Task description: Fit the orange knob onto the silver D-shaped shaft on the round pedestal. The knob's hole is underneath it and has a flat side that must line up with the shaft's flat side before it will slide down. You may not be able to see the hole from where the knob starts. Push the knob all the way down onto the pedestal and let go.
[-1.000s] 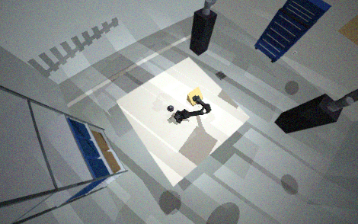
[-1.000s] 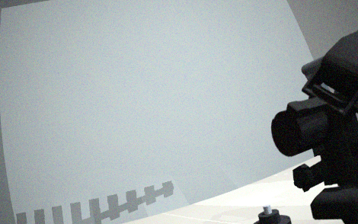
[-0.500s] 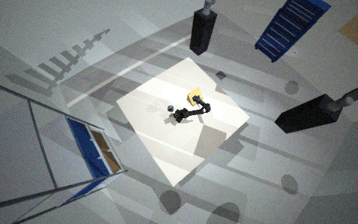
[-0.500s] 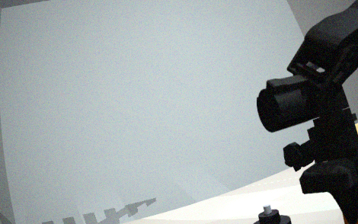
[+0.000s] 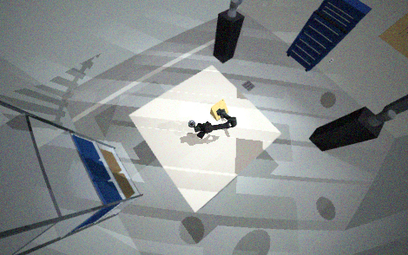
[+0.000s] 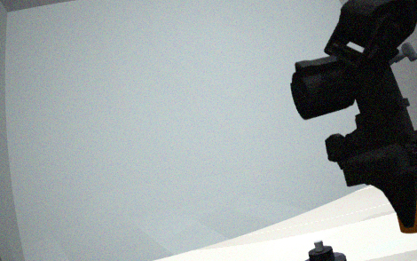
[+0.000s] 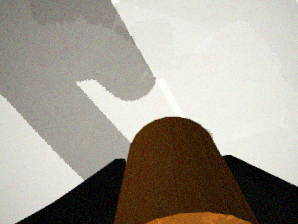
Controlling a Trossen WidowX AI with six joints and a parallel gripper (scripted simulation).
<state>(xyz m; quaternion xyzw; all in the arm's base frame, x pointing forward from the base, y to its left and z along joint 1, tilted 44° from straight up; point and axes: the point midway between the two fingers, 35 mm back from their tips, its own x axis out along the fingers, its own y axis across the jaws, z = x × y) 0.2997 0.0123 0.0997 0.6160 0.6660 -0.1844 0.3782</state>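
The orange knob [image 7: 180,189] is a cylinder lying between my two dark fingers and fills the lower middle of the wrist view. In the exterior view only a small orange sliver of the knob [image 6: 407,229] shows under the dark finger at the right edge. My gripper [image 7: 173,167] [image 5: 200,130] [image 6: 401,209] is shut on the knob and holds it above the white table. The round dark pedestal [image 5: 191,124] [image 6: 326,256] with the silver shaft [image 6: 318,245] stands below and to the left of the knob, apart from it. The knob's hole is hidden.
The arm's yellow base block [image 5: 219,108] sits at the back of the lit white table top [image 5: 195,182]. Black pillars [image 5: 227,35] [image 5: 347,127], a blue rack [image 5: 325,32] and a framed panel [image 5: 102,166] stand on the floor, far from the table.
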